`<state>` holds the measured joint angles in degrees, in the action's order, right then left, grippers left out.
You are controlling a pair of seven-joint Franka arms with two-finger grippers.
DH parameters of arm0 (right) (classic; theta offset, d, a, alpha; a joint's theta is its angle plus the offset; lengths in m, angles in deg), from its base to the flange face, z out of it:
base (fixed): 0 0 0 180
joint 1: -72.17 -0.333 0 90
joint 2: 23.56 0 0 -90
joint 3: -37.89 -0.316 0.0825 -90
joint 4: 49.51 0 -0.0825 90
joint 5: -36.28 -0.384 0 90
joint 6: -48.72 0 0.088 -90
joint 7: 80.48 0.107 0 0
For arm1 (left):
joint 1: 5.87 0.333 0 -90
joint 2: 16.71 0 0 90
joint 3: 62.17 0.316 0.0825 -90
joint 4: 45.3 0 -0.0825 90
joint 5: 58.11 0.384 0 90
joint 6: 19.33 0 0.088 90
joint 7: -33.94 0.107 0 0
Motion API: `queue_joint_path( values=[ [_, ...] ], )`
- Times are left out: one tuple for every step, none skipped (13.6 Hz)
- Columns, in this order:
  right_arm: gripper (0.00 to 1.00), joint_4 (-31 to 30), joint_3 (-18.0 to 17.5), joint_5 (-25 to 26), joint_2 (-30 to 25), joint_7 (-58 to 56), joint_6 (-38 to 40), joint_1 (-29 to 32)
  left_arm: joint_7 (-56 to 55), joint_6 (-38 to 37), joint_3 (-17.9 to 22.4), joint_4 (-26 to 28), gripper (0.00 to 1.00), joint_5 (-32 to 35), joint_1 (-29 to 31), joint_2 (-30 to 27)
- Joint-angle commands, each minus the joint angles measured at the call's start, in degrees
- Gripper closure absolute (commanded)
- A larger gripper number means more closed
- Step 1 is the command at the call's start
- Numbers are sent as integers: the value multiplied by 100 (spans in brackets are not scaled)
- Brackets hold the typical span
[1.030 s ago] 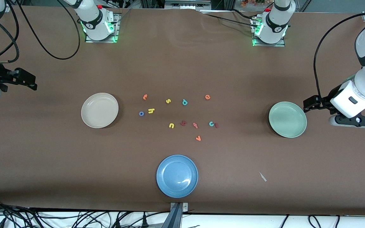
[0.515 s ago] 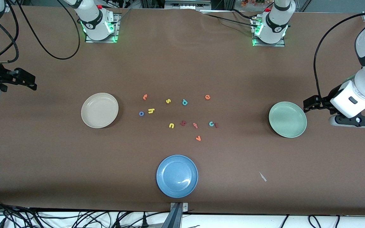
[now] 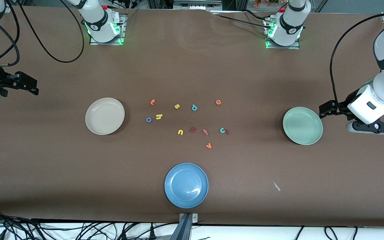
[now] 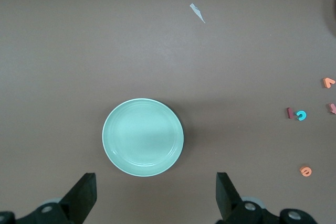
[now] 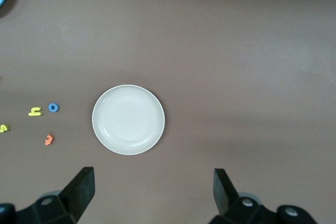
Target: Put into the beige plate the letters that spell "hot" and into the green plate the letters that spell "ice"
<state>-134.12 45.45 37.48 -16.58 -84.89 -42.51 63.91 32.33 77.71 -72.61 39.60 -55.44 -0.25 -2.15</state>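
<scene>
The beige plate (image 3: pixel 104 116) (image 5: pixel 128 119) lies empty toward the right arm's end. Beside it are the orange t (image 3: pixel 152 102), yellow h (image 3: pixel 159 116) and blue o (image 3: pixel 149 119). The green plate (image 3: pixel 302 125) (image 4: pixel 143 136) lies empty toward the left arm's end. The orange e (image 3: pixel 218 102) lies mid-table, and the teal c (image 3: pixel 222 130) touches the dark red i (image 3: pixel 227 132). My right gripper (image 3: pixel 33 87) (image 5: pixel 152 179) hangs open and empty over bare table past the beige plate. My left gripper (image 3: pixel 322 110) (image 4: pixel 155 187) hangs open and empty beside the green plate.
A blue plate (image 3: pixel 186 185) lies nearest the front camera. Other letters lie mid-table: yellow s (image 3: pixel 177 106), teal p (image 3: pixel 194 107), yellow u (image 3: pixel 180 132), a dark red angular letter (image 3: pixel 193 129), a salmon letter (image 3: pixel 205 132), orange v (image 3: pixel 208 145). A white scrap (image 3: pixel 276 186) lies on the cloth.
</scene>
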Motion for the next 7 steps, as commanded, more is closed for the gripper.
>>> queue_joint_path(
  values=[
    [0, 128, -17, 21, 50, 63, 52, 35, 160, -10, 33, 45, 0, -135, 1, -129],
    [0, 120, -17, 21, 50, 63, 52, 35, 160, -10, 33, 10, 0, -135, 1, -129],
    [0, 128, -17, 21, 50, 63, 52, 35, 152, -10, 24, 9, 0, -135, 1, -129],
    [0, 128, -17, 21, 50, 63, 52, 35, 160, -10, 24, 1, 0, -135, 1, -129],
    [0, 128, -17, 21, 50, 72, 44, 35, 160, -10, 24, 1, 0, -127, 1, -129],
    [0, 128, -17, 21, 50, 63, 52, 35, 160, -10, 24, 1, 0, -126, 1, -129],
    [0, 128, -17, 21, 50, 72, 44, 35, 160, -10, 24, 1, 0, -126, 1, -129]
  ],
)
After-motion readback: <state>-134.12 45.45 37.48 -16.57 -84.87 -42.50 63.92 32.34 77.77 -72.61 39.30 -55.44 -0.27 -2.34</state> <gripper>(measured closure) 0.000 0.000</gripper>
